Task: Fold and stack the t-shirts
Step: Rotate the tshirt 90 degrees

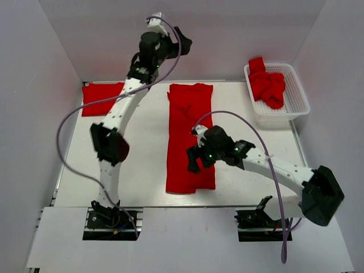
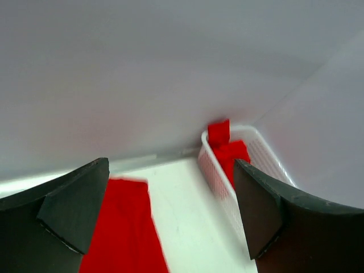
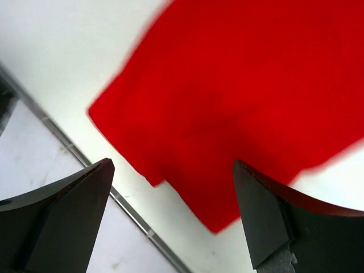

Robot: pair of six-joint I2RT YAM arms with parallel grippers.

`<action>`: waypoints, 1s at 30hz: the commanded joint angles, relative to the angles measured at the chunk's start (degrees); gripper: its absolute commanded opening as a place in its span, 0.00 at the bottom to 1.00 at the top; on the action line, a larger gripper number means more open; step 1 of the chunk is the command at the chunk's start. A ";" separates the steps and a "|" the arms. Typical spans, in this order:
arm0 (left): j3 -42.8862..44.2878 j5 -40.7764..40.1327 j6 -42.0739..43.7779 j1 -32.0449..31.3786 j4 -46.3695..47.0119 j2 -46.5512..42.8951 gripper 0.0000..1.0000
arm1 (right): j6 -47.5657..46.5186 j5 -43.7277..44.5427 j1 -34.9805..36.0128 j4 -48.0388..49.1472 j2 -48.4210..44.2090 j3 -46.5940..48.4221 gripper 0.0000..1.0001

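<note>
1. The left gripper (image 1: pixel 183 41) is held high over the far edge of the table (image 1: pixel 142 165), fingers apart, holding nothing.
2. The right gripper (image 1: pixel 198 163) hangs low over the near end of the long shirt (image 1: pixel 189 122), fingers apart, also empty.
3. A folded shirt (image 1: pixel 102 98) lies at the far left.
4. Crumpled shirts (image 1: pixel 267 88) sit in the basket (image 1: pixel 298 105); how many, I cannot tell.
5. The right arm hides part of the long shirt.

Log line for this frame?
left claw open, raised | right claw open over center shirt | folded shirt at left | spare shirts in basket
</note>
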 commanded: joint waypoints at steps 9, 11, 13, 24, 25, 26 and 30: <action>-60.25 -0.57 -4.80 -3.65 -27.98 -37.88 1.00 | 20.60 15.86 -0.81 -9.08 -16.90 -12.87 0.90; -68.50 1.27 -5.33 -4.79 -30.35 -43.58 1.00 | 21.91 15.84 -0.81 -9.52 -17.60 -14.10 0.90; -75.27 1.98 -7.61 -6.72 -35.36 -46.67 1.00 | 22.18 15.14 -0.98 -9.35 -17.87 -14.98 0.90; -93.60 7.78 -14.39 -14.81 -36.08 -58.91 1.00 | 24.81 14.00 -1.60 -8.91 -11.82 -15.95 0.90; -94.21 8.30 -14.39 -15.51 -34.07 -57.86 1.00 | 24.64 13.13 -1.77 -8.82 -11.37 -16.13 0.90; -94.73 8.31 -14.39 -16.22 -32.84 -56.63 1.00 | 24.81 13.12 -1.86 -8.56 -11.02 -16.48 0.90; -93.87 6.39 -14.39 -20.96 -30.45 -50.65 1.00 | 24.47 11.10 -2.39 -7.32 -8.65 -17.09 0.90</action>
